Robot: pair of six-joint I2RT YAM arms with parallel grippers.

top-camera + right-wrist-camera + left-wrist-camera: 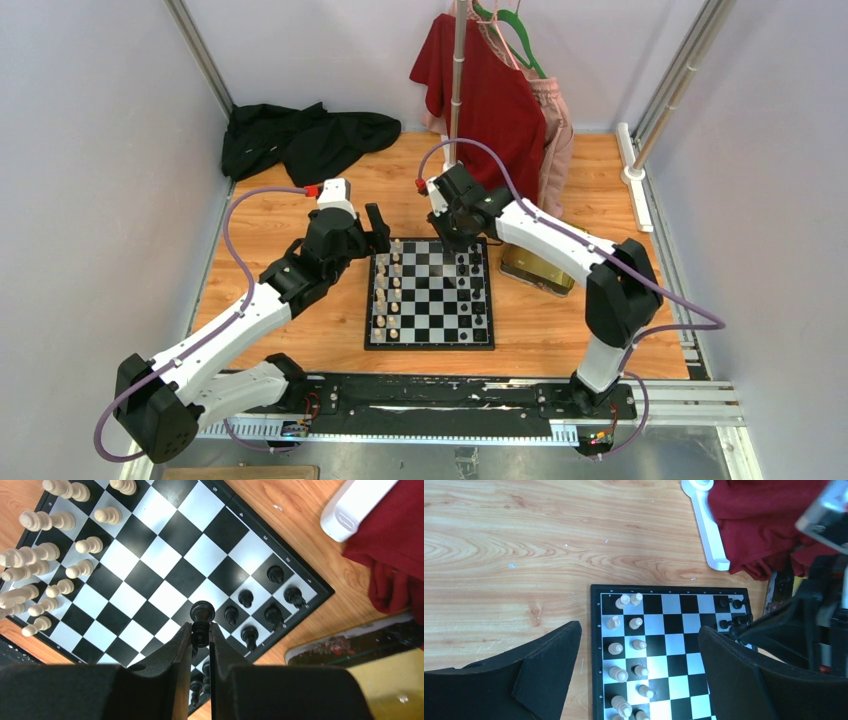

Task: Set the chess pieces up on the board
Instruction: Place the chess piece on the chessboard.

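Upright chess pieces (107, 515) on checkered board (170, 555)

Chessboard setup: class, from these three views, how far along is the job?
Done: the cream-white pieces stand in two files along the left edge of the board, and several black pieces line its right edge. In hand: the right tool is shut on a black piece above the board; the left tool is open, empty. Left: setting that piece down and filling any remaining black-side squares, partly hidden in these views.
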